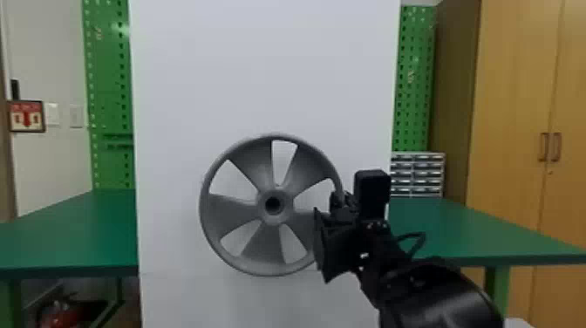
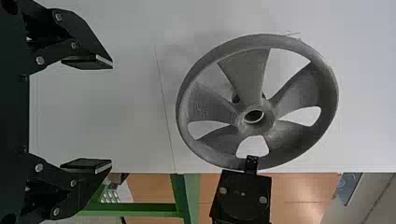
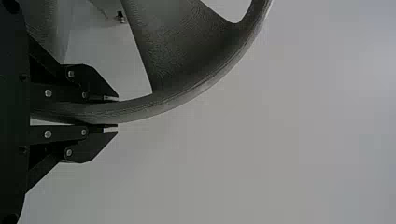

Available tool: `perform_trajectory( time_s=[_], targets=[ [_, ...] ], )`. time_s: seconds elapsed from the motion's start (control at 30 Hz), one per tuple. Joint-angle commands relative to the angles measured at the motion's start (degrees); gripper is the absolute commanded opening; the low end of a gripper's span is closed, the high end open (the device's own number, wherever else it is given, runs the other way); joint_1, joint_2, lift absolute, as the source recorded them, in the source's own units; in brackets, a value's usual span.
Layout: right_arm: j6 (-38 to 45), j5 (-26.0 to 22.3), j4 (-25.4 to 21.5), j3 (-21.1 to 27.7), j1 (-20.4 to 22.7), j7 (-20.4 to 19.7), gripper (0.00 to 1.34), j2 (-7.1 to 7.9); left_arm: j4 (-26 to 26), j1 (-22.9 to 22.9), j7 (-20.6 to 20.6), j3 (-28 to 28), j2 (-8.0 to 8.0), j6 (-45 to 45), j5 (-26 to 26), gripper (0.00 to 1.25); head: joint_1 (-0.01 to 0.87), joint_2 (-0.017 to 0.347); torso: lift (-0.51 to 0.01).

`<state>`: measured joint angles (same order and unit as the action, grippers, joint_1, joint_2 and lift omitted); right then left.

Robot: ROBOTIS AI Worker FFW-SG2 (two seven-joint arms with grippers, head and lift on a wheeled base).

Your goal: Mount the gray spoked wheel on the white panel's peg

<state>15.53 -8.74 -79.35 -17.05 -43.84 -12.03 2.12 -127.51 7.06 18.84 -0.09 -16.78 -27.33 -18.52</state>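
Upright in front of the white panel (image 1: pixel 261 78), the gray spoked wheel (image 1: pixel 273 248) faces the head camera, its hub hole near the centre. My right gripper (image 1: pixel 339 203) holds it by the rim on the right side. In the right wrist view the fingers of my right gripper (image 3: pixel 116 113) lie on both sides of the wheel's rim (image 3: pixel 154 106). Behind the spokes there, a small dark peg-like part (image 3: pixel 120 17) stands on the panel. The left wrist view has my left gripper (image 2: pixel 112 115) open and apart from the wheel (image 2: pixel 329 95); a dark part (image 2: pixel 236 98) shows behind the spokes, beside the hub.
Green tables (image 1: pixel 74 235) extend to both sides of the panel. Green pegboards (image 1: pixel 109 87) rise behind it. At the right are a small drawer unit (image 1: pixel 418 174) and a tall wooden cabinet (image 1: pixel 514 109).
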Motion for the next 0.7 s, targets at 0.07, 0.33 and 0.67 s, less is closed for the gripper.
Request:
perform_trajectory(
  time_s=[0.07, 0.33, 0.67],
  targets=[
    [-0.67, -0.66, 1.22, 0.17, -0.46, 0.51, 0.12, -0.01, 0.07, -0.11, -0.03, 0.00, 0.00, 0.00, -0.03, 0.75, 0.123, -0.008, -0.400],
    [-1.64, -0.57, 2.01, 0.26, -0.81, 0.60, 0.12, 0.07, 0.07, -0.20, -0.03, 0.00, 0.00, 0.00, -0.12, 0.75, 0.123, -0.008, -0.400],
    [-4.01, -2.42, 5.79, 1.23, -1.95, 2.89, 0.12, -0.01, 0.16, -0.20, -0.03, -0.09, -0.09, 0.00, -0.12, 0.75, 0.123, -0.008, -0.400]
  ],
)
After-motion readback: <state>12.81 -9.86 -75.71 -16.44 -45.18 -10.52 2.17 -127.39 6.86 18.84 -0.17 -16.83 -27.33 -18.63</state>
